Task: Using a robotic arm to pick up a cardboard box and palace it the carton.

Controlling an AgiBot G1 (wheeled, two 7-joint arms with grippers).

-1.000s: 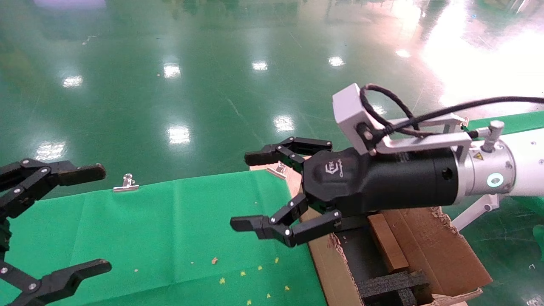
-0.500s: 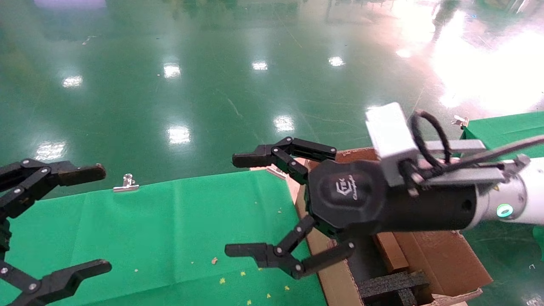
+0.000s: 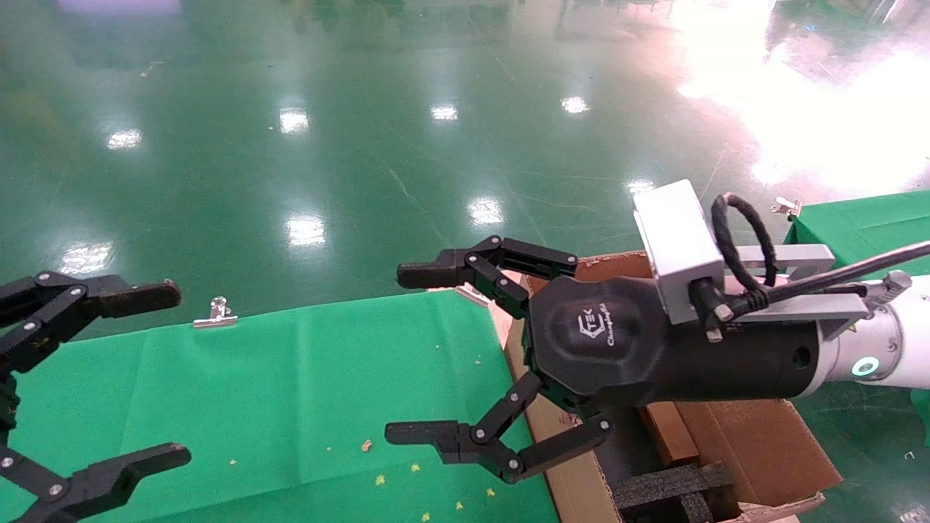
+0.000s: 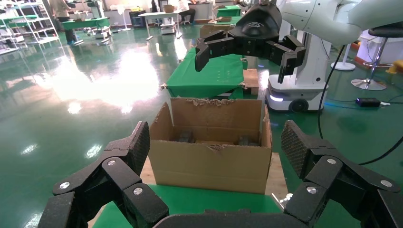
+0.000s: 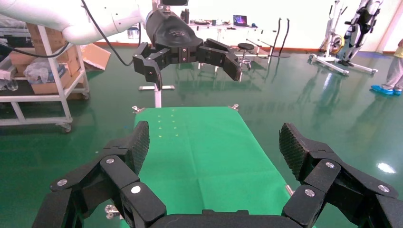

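The carton stands open at the right end of the green table, black foam inserts in its bottom. A small brown cardboard box lies inside it, partly hidden under my right wrist. My right gripper, on the white arm, hovers over the carton's near-left edge. It is open and empty, its fingers reaching out over the cloth. The left wrist view shows the carton straight ahead, the right gripper above it. My left gripper hangs open and empty at the table's left end.
Green cloth covers the table, held by metal clips, with small yellow specks near the front. A second green table stands far right. Glossy green floor lies beyond. In the right wrist view the cloth stretches towards the left gripper.
My right wrist rolled and shifted slightly, moving the grey camera block rightwards, and the gripper stayed just as wide open. The left arm stayed still.
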